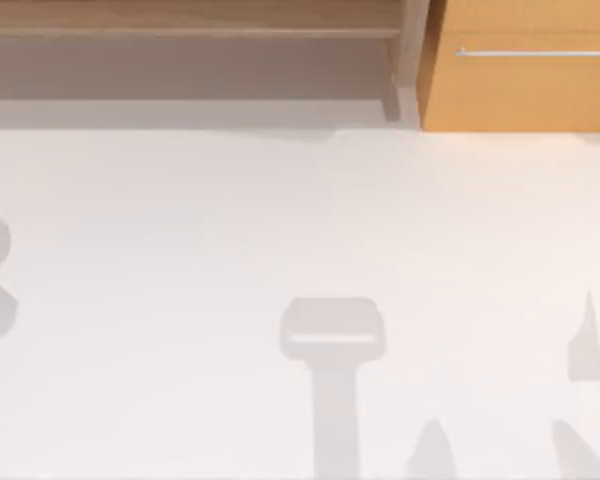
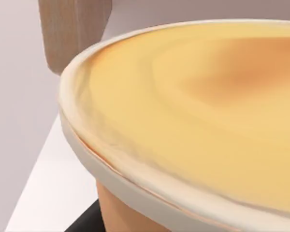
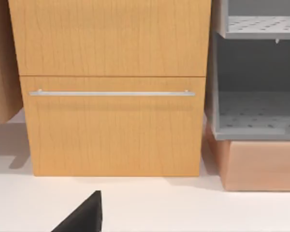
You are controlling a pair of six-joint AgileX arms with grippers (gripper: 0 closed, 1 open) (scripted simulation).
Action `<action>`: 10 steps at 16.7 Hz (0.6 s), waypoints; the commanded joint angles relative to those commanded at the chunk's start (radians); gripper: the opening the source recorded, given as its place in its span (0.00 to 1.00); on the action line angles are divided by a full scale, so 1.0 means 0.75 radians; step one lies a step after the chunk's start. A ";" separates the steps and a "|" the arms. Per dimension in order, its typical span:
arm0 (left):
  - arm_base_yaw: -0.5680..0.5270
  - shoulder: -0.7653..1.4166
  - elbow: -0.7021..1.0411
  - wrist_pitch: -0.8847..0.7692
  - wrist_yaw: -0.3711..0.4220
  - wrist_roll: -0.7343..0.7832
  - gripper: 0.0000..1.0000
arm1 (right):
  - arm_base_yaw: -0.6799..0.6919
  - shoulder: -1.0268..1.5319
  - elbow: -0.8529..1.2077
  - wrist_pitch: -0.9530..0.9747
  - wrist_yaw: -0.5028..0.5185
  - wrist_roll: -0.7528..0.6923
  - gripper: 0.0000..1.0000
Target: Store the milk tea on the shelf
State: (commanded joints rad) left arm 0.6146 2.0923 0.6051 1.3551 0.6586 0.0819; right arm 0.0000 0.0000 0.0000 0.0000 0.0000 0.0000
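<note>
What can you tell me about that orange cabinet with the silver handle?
The cabinet has a flat front of orange wood with fine vertical grain. A horizontal seam splits it into an upper and a lower panel, and a thin silver bar handle runs across just under the seam. It looks shut and stands upright on the white table, at the back right. The light-brown shelf stands beside it on the left, and a grey rack on its other side.

A rendered mock-up of a home or small shop storage corner: a plain white desk (image 1: 180, 300) backed by a light-brown wooden shelf (image 1: 190, 30), an orange-wood cabinet (image 3: 111, 125) with a thin silver bar handle (image 3: 111, 93), and a grey perforated rack (image 3: 256, 116) beside it.
</note>
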 joint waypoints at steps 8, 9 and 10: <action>0.000 -0.043 -0.001 -0.045 0.000 0.002 0.00 | 0.000 0.000 0.000 0.000 0.000 0.000 1.00; -0.007 -0.056 0.012 -0.035 -0.010 0.001 0.00 | 0.000 0.000 0.000 0.000 0.000 0.000 1.00; -0.021 -0.078 0.033 -0.028 -0.029 -0.002 0.00 | 0.000 0.000 0.000 0.000 0.000 0.000 1.00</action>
State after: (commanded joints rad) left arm 0.5990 2.0339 0.6296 1.3344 0.6365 0.0802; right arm 0.0000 0.0000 0.0000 0.0000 0.0000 0.0000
